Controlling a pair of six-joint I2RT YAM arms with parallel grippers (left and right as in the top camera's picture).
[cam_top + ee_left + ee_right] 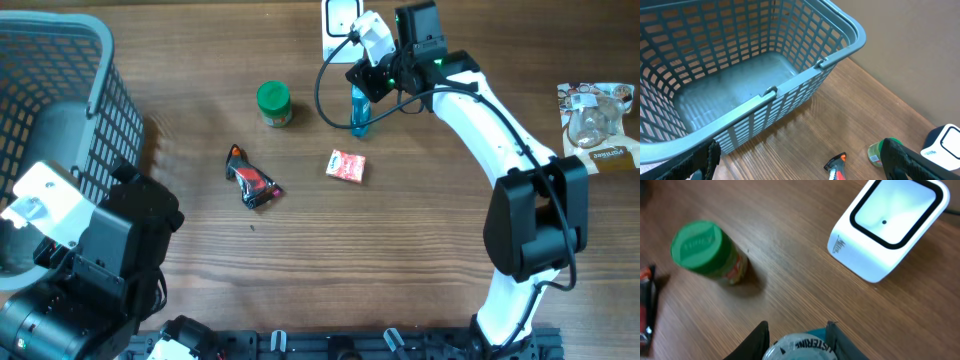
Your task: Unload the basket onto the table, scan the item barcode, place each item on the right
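Note:
A blue mouthwash bottle [360, 112] with a clear cap [799, 348] stands or hangs upright at the back middle of the table, and my right gripper [798, 341] is shut on it just below the cap. The white barcode scanner [339, 16] sits right behind it; in the right wrist view the scanner [888, 226] lies ahead and to the right, window up. The bottle's barcode is hidden. My left gripper [802, 162] hangs open and holds nothing beside the grey basket [790, 85].
A green-lidded jar [274, 103], a black-and-red packet [253, 180] and a small red packet [346, 166] lie mid-table. A clear snack bag [597, 125] sits at the far right. The basket [95, 95] fills the left side.

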